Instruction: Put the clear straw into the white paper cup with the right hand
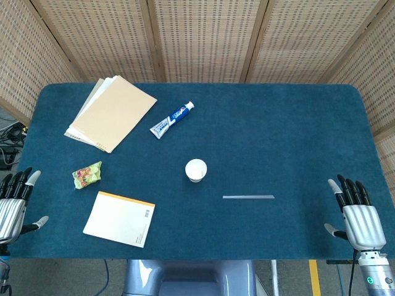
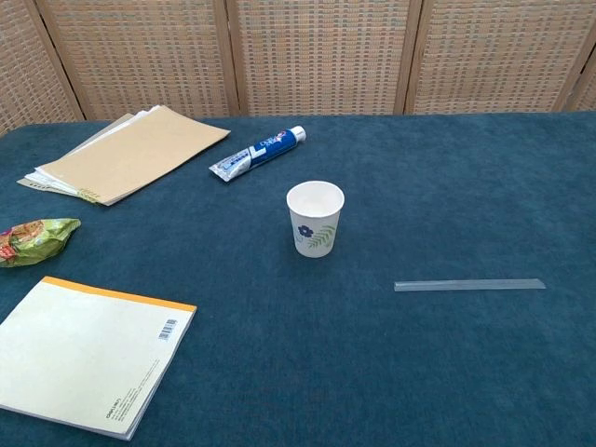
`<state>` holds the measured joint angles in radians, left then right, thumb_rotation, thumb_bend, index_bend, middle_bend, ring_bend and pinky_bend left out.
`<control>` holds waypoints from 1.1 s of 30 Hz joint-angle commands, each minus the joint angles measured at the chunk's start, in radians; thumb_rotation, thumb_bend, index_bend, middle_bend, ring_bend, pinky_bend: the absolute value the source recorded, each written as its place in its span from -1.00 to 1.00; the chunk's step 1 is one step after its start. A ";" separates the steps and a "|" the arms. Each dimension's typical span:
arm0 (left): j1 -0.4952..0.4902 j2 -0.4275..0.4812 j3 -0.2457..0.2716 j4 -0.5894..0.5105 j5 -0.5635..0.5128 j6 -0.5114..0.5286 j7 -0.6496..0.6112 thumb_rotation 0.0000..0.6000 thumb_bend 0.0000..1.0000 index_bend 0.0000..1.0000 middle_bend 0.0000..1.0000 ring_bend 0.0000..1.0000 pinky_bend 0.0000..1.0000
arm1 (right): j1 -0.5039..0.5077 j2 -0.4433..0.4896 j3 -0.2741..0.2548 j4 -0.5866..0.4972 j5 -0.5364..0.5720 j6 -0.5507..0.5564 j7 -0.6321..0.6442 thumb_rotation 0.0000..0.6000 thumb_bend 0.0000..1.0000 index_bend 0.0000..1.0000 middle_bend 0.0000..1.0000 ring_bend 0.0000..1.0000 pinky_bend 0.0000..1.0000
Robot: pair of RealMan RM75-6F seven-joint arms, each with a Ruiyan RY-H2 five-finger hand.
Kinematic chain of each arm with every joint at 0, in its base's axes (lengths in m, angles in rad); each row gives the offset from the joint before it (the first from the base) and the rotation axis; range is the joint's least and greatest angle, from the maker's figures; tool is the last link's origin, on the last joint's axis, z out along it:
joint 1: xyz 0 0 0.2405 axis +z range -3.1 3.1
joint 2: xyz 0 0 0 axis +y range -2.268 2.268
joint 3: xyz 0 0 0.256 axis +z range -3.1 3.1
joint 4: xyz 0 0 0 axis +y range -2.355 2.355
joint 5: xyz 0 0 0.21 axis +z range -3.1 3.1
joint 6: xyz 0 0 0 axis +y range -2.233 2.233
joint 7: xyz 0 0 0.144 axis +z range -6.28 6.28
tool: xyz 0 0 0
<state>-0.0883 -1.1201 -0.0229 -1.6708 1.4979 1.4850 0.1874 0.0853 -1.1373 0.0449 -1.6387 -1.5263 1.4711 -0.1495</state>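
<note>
A white paper cup [image 1: 195, 170] [image 2: 315, 218] with a small flower print stands upright near the middle of the blue table. The clear straw [image 1: 249, 197] [image 2: 469, 285] lies flat on the cloth to the cup's right, pointing left to right. My right hand [image 1: 357, 216] hovers at the table's near right corner, fingers apart and holding nothing, well to the right of the straw. My left hand [image 1: 15, 205] sits at the near left edge, also with spread fingers and nothing in it. The chest view shows neither hand.
A toothpaste tube [image 1: 171, 119] [image 2: 258, 153] lies behind the cup. A stack of tan folders [image 1: 110, 113] [image 2: 126, 153] sits at the back left. A green snack packet [image 1: 87, 175] [image 2: 33, 238] and a yellow-edged notepad [image 1: 120, 219] [image 2: 84, 355] lie near left. Wicker screens stand behind the table.
</note>
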 commanded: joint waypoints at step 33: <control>0.004 0.005 -0.006 0.000 0.008 0.013 -0.003 1.00 -0.82 -1.00 -1.00 -1.00 -1.00 | 0.123 -0.152 0.041 0.035 -0.051 -0.094 -0.081 1.00 -0.83 -0.07 -0.76 -1.00 -0.98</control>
<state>-0.0838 -1.1147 -0.0288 -1.6711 1.5062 1.4976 0.1847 0.1906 -1.2737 0.0754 -1.5951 -1.5818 1.3955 -0.2119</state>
